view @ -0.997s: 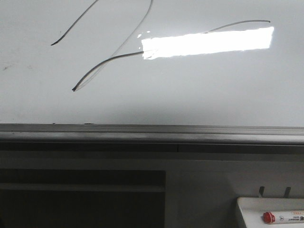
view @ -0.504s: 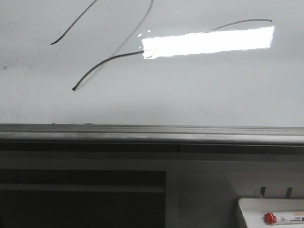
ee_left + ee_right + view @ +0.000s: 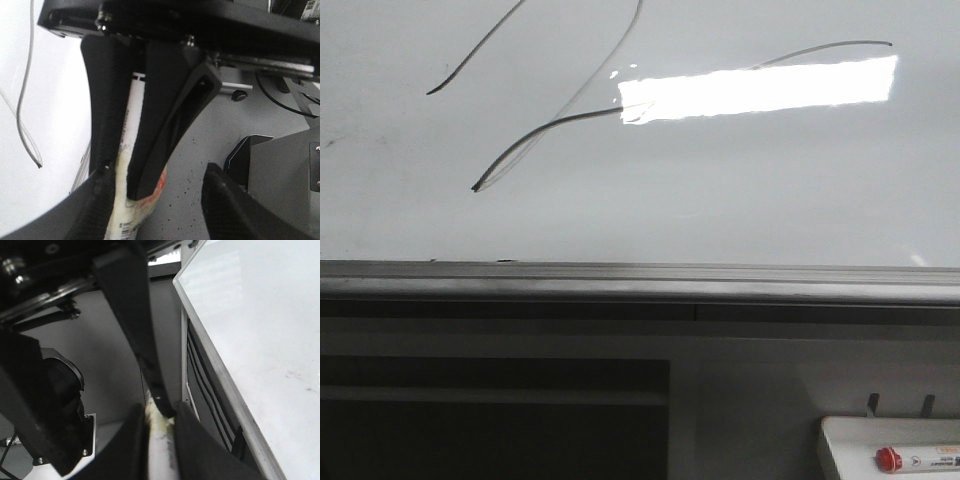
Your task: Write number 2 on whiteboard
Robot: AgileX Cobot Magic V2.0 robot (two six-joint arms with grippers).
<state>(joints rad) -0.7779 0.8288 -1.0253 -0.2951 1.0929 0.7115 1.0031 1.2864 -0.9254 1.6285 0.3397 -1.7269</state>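
Note:
The whiteboard (image 3: 720, 190) fills the front view and bears no number 2, only thin dark curved wires; neither gripper shows there. The board (image 3: 47, 75) and the wires (image 3: 19, 107) also show in the left wrist view. There my left gripper (image 3: 160, 175) stands open, its fingers (image 3: 235, 205) wide apart around a white marker (image 3: 125, 220) with a barcode label. My right gripper (image 3: 122, 175) reaches in facing it and is shut on that marker. In the right wrist view my right gripper (image 3: 160, 412) is shut on the marker (image 3: 160, 455), beside the whiteboard (image 3: 260, 315).
A grey metal rail (image 3: 640, 283) runs along the board's lower edge, with a dark recess below it at the left. A small white tray (image 3: 850, 440) at the lower right holds a red-capped marker (image 3: 915, 459). A black arm base (image 3: 270, 170) stands on the grey surface.

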